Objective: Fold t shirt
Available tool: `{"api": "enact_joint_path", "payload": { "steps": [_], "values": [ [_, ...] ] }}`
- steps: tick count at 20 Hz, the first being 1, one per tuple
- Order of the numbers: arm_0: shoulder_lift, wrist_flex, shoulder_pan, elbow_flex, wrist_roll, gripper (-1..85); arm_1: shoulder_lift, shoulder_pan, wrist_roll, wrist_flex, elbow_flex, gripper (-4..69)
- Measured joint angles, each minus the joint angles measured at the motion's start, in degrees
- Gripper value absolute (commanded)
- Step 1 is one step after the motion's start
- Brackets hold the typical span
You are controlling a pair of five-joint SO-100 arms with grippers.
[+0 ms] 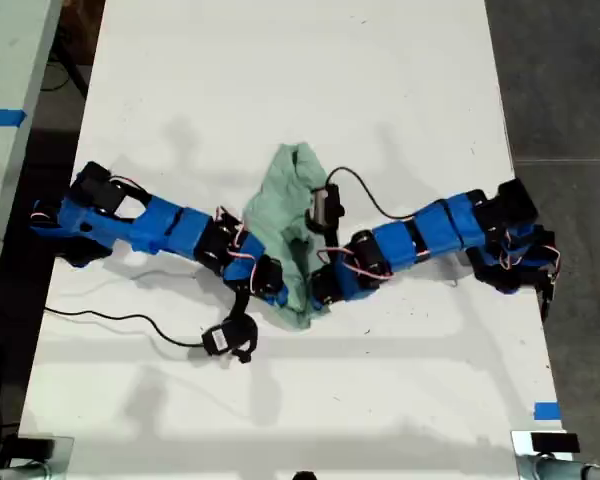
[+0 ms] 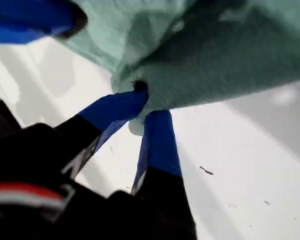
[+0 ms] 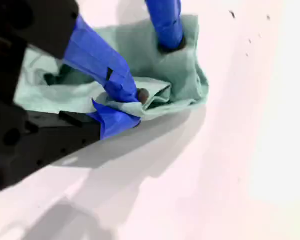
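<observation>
Both end effectors, the first end effector (image 2: pixel 142 107) and second end effector (image 3: pixel 127 107), grip the t shirt (image 1: pixel 290 225) at its near end, its long axis running away across the tabletop (image 1: pixel 280 80).

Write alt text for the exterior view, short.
Seen from above, two blue arms reach in from opposite sides of a white table and meet at a crumpled mint-green t shirt in the middle, each tool pinching its near end. Black cables trail across the table beside the arms.
</observation>
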Motion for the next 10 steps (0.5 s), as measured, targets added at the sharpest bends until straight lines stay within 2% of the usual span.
{"api": "enact_joint_path", "payload": {
  "steps": [6,10],
  "values": [
    [11.2,8.3,-18.5,2.5,4.0,-0.1,9.6,20.1,-11.0,-0.2,0.0,0.2],
    [11.4,9.8,-29.5,3.2,6.5,-0.1,9.6,29.0,-14.8,-0.6,0.0,0.2]
  ]
}}
